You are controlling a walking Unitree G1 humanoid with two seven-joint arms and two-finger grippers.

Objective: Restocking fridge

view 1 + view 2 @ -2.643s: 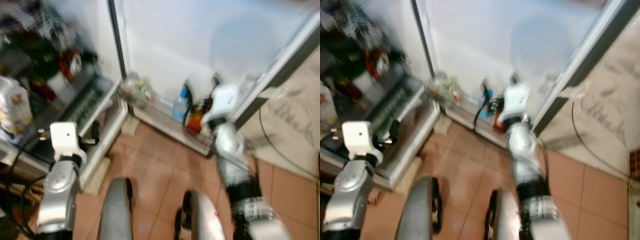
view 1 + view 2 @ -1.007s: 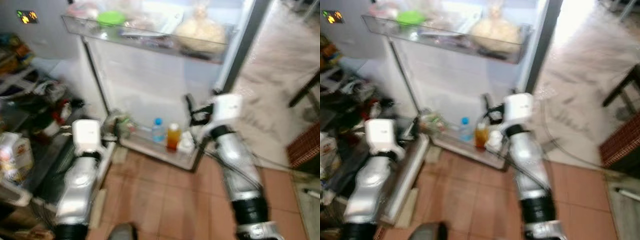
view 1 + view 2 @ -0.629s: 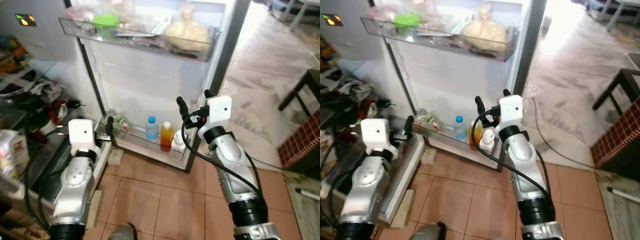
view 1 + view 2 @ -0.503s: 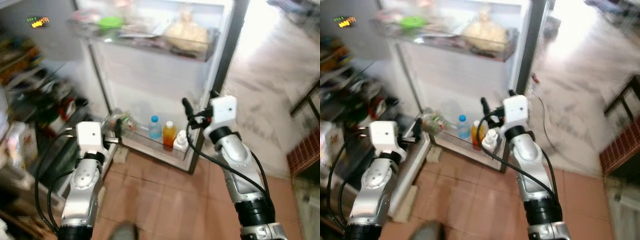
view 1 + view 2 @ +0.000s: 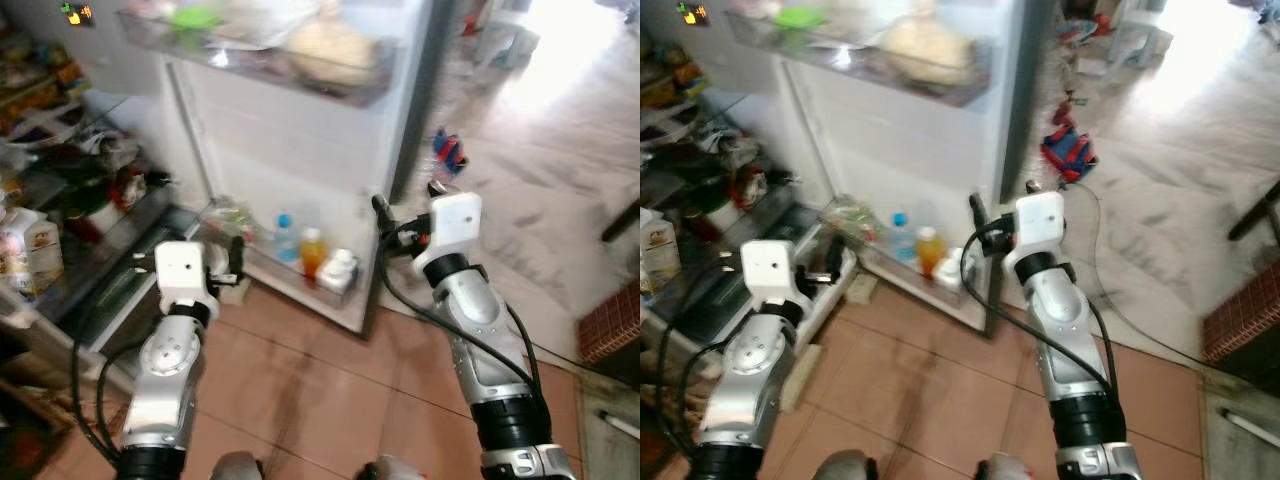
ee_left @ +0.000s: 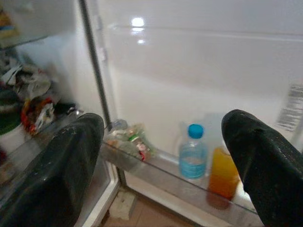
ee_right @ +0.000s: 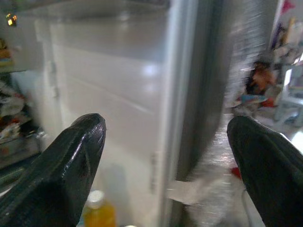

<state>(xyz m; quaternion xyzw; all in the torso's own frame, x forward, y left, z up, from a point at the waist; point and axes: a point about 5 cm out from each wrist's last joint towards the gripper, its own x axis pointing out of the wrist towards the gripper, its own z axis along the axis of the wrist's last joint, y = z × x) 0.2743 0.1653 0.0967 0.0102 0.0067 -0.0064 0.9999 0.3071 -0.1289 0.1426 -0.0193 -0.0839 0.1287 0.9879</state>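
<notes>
No lettering is legible; the fridge door sticker and milk carton print are too blurred.

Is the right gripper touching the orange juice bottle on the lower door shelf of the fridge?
Apart. In the right wrist view the right gripper is open and empty, and the orange juice bottle stands well beyond its black fingers, with white fridge door between.

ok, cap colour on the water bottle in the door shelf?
Blue. The water bottle has a blue cap, clearest in the left wrist view, beside the orange bottle.
</notes>
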